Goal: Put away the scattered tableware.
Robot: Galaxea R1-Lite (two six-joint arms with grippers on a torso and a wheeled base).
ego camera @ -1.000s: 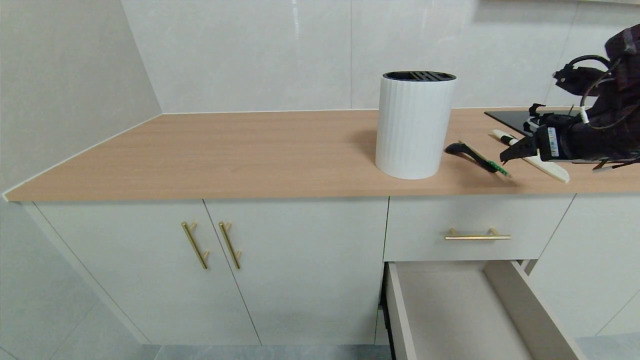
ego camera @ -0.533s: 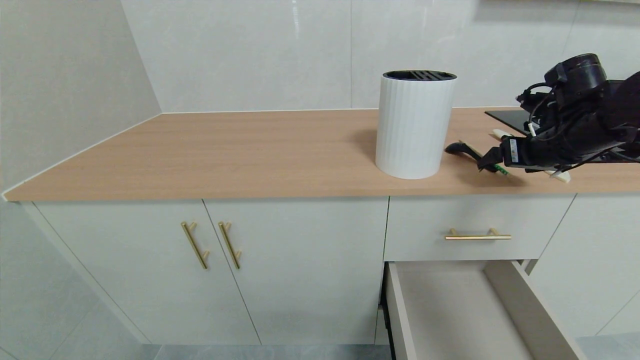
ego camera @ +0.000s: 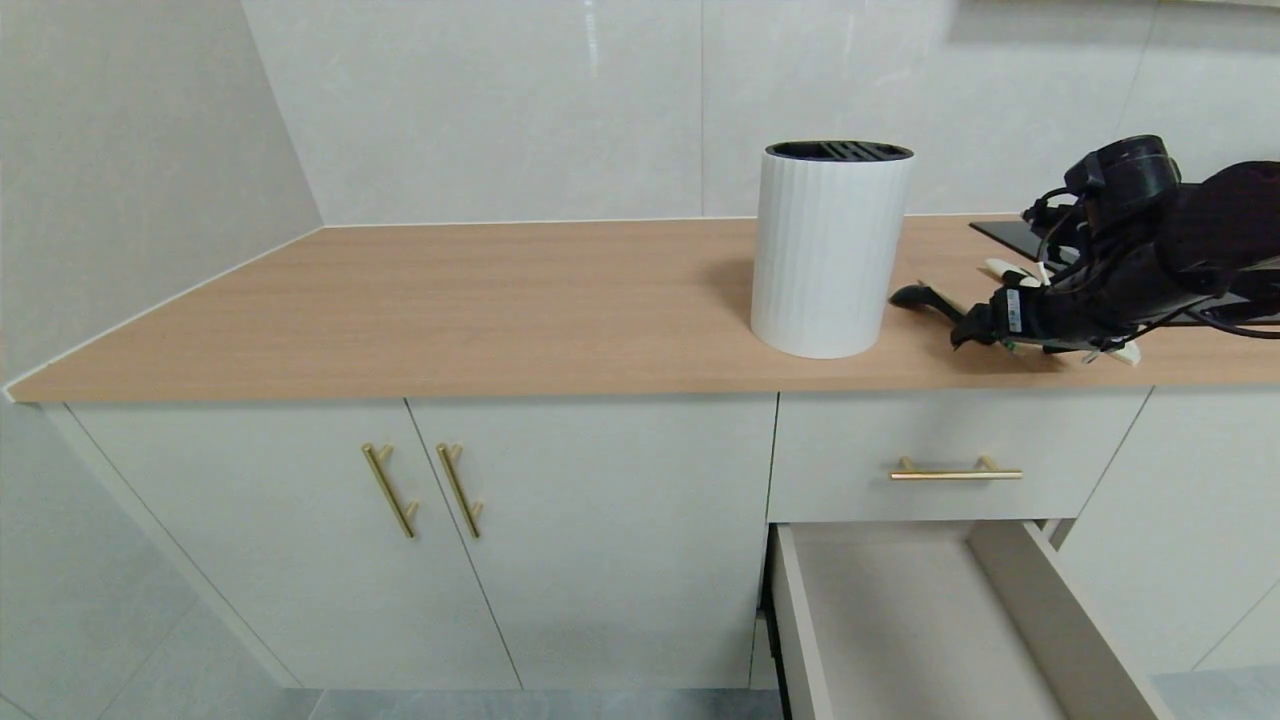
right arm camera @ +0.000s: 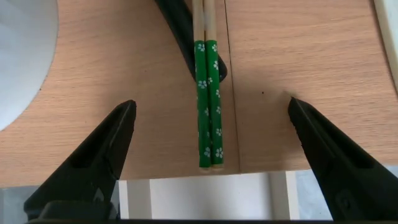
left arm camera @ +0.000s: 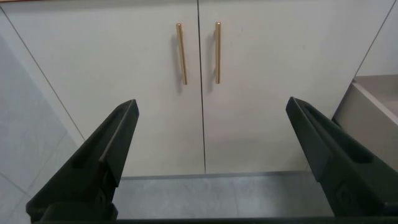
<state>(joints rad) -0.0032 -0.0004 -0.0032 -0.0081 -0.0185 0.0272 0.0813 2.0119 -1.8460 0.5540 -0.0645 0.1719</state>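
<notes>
A pair of wooden chopsticks (right arm camera: 208, 106) with green flowered ends lies on the wooden counter (ego camera: 500, 300), near its front edge. A black spoon (ego camera: 915, 296) lies beside them; its handle (right arm camera: 180, 31) touches the chopsticks. A white utensil (ego camera: 1003, 270) lies further right. My right gripper (right arm camera: 209, 109) hangs open just above the chopsticks, one finger on each side; in the head view it (ego camera: 985, 330) sits right of the white ribbed holder (ego camera: 830, 250). My left gripper (left arm camera: 211, 109) is open with nothing between its fingers, down in front of the cabinet doors (left arm camera: 199, 87).
A lower drawer (ego camera: 800, 620) stands pulled open below the right end of the counter, under a closed drawer with a gold handle (ego camera: 955, 473). A black cooktop (ego camera: 1010, 235) lies at the back right. The counter's left half is bare wood.
My right arm has swung left and down, turning its wrist, from over the white utensil to over the green chopstick ends. Nothing on the counter has moved.
</notes>
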